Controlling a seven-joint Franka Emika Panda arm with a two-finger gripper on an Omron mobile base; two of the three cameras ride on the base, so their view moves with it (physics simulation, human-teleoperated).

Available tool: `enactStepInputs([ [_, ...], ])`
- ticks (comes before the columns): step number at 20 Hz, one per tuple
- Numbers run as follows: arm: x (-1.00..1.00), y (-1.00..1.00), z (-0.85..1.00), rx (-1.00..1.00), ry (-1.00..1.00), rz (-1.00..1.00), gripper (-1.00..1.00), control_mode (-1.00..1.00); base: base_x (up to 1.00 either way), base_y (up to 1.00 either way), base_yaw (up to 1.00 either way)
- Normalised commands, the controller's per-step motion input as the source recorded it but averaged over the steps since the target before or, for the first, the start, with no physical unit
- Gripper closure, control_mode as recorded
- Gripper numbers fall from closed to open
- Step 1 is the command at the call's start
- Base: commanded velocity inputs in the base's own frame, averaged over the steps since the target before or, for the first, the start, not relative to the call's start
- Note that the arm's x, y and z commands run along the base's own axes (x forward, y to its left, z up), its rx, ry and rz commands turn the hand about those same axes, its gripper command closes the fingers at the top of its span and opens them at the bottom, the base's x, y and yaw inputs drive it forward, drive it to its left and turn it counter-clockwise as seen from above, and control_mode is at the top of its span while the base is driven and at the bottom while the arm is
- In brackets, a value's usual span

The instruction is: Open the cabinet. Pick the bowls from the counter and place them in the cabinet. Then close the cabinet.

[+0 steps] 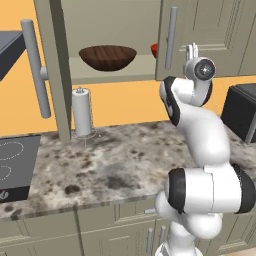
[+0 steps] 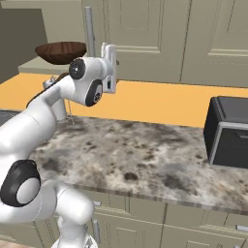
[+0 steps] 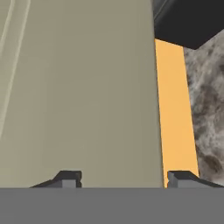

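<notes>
Bench (image 1: 125,165) seen nearest, speckled. Fingers (image 3: 122,178) seen parted, nothing gripped, close against cabinet (image 1: 210,35) right door. Left door swung open. Brown bowl (image 1: 107,56) and red bowl (image 1: 154,50) seen resting on inner shelf (image 1: 110,75).

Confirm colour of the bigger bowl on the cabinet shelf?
Dark brown with a wood grain: the bowl shows best in the left base view, on the cabinet shelf.

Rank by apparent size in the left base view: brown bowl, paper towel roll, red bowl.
1. brown bowl
2. paper towel roll; close to the bowl in area and nearer the camera, so unsure
3. red bowl; mostly hidden by the cabinet door
</notes>
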Motion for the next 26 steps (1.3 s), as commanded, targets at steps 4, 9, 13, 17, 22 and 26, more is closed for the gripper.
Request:
enactStepInputs([
  [4,0.3,0.0,0.0,0.0,0.14,0.0,-1.0,-1.0,0.0,0.0,0.0],
  [9,-0.22,-0.03,0.0,0.02,0.02,0.0,-1.0,-1.0,0.0,0.0,0.0],
  [13,-0.74,-0.16,0.13,0.03,0.0,0.0,-1.0,-1.0,0.0,0.0,0.0],
  [17,-0.79,-0.12,0.38,0.0,0.0,0.0,-1.0,-1.0,0.0,0.0,0.0],
  [22,-0.95,-0.01,0.13,0.0,0.0,0.0,-1.0,-1.0,0.0,0.0,0.0],
  [26,-1.0,0.0,0.0,0.0,-0.1,0.0,-1.0,-1.0,0.0,0.0,0.0],
])
